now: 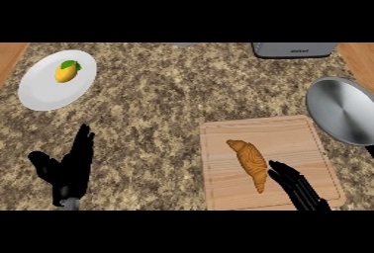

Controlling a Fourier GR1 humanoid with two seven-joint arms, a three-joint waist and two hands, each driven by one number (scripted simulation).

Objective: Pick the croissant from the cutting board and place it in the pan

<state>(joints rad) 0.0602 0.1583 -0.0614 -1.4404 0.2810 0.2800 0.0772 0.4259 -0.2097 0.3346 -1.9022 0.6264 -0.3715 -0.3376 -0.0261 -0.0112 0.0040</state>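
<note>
1. At far left I see a white plate (42, 94) on the speckled counter (153, 99), with a yellow fruit (66, 73) and its green leaf lying on it.
2. Below the plate, my left hand (70, 167) rests over the counter, fingers straight and pointing up, thumb spread out to the side, holding nothing.
3. Right of centre lies the wooden cutting board (292, 132). The croissant (250, 163) lies on its left half, running lengthwise from top to bottom.
4. My right hand (298, 187) is over the board, just beside the croissant's lower right side, with its fingers stretched out flat and nothing in its grasp. I cannot tell whether the fingertips touch the pastry.
5. At the top edge sits a grey appliance (294, 49).
6. At far right is the steel pan (347, 111), just beside the board's upper right corner.
</note>
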